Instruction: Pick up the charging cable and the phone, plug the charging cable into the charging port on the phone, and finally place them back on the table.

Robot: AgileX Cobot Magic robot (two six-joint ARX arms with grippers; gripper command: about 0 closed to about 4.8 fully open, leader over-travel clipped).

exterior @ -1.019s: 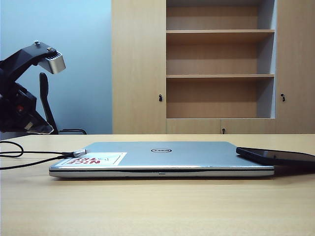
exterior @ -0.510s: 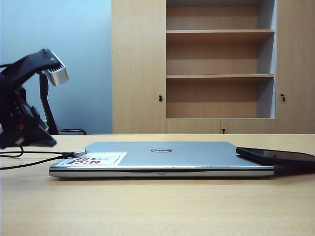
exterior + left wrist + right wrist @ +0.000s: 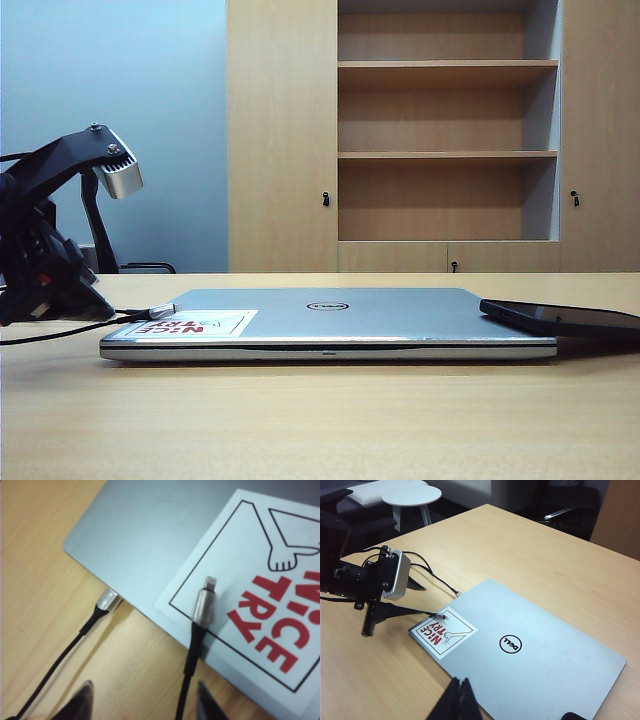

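The charging cable [image 3: 204, 609] lies with its silvery plug on the laptop's sticker, and its black cord runs off the lid onto the table [image 3: 320, 420]. My left gripper [image 3: 145, 700] is open low over the table, its fingers [image 3: 82, 702] on either side of the cord just behind the plug. In the exterior view it [image 3: 95, 305] sits left of the plug [image 3: 160, 311]. The phone [image 3: 560, 318] rests flat on the laptop's right corner; its charging port cannot be made out. My right gripper [image 3: 459, 695] hovers shut over the laptop's near edge, holding nothing.
A closed silver Dell laptop [image 3: 330, 320] fills the middle of the table, with a white "Nice try" sticker [image 3: 442, 631] on its lid. A second black cord with a silvery end [image 3: 106, 600] lies against the laptop's edge. A wooden cabinet [image 3: 445, 130] stands behind.
My left gripper has opened and sunk toward the table, closing in on the cable behind its plug. The right arm, phone and laptop have not moved.
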